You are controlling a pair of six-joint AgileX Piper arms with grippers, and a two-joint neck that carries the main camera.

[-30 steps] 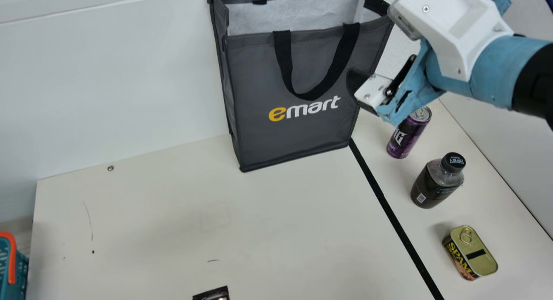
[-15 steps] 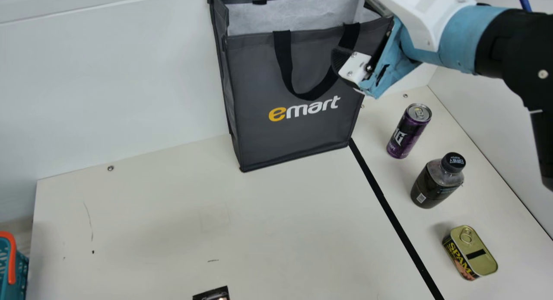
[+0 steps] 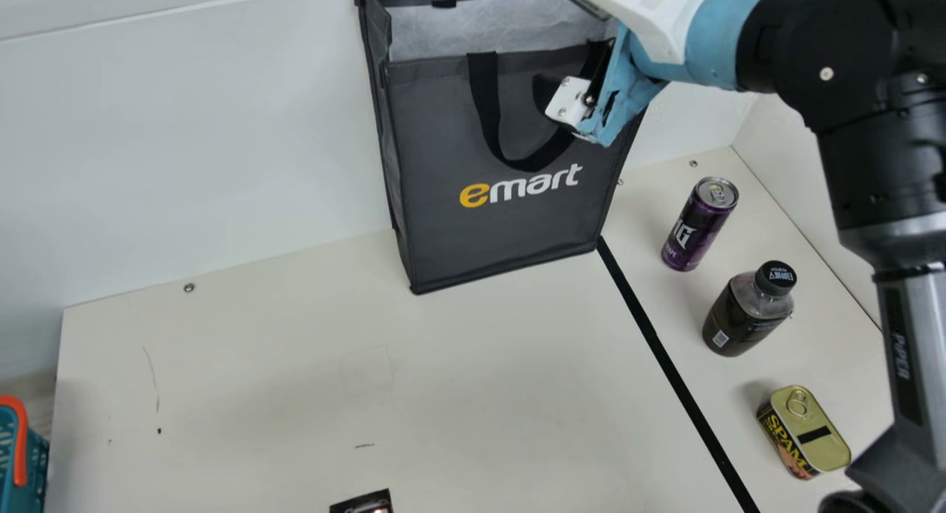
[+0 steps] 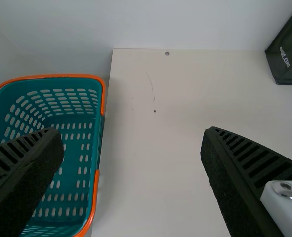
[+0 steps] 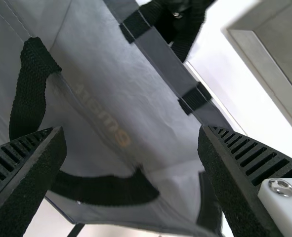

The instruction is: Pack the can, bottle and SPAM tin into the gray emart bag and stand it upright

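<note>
In the main view, the right gripper (image 3: 565, 103) hangs before the upper right front of the gray emart bag (image 3: 436, 128), by its front handle. The bag stands upright with its top open. To its right, the purple can (image 3: 698, 225), dark bottle (image 3: 746, 313) and SPAM tin (image 3: 802, 432) stand in a row. In the right wrist view, the right gripper (image 5: 132, 136) is open before the bag's front, with bag and handles beyond its fingers. In the left wrist view, the left gripper (image 4: 132, 136) is open and empty, far from the bag's corner (image 4: 290, 59).
A teal basket (image 4: 100, 98) with an orange rim stands beside the table's left edge. Walls rise behind and at the right of the table (image 3: 295, 365). A small dark item (image 3: 362, 504) shows at the main view's bottom edge. Black tape (image 3: 665, 361) runs left of the three items.
My right gripper has moved left and a little up across the bag's front, and its arm now shows farther into the main view. The can, partly covered before, is in plain sight.
</note>
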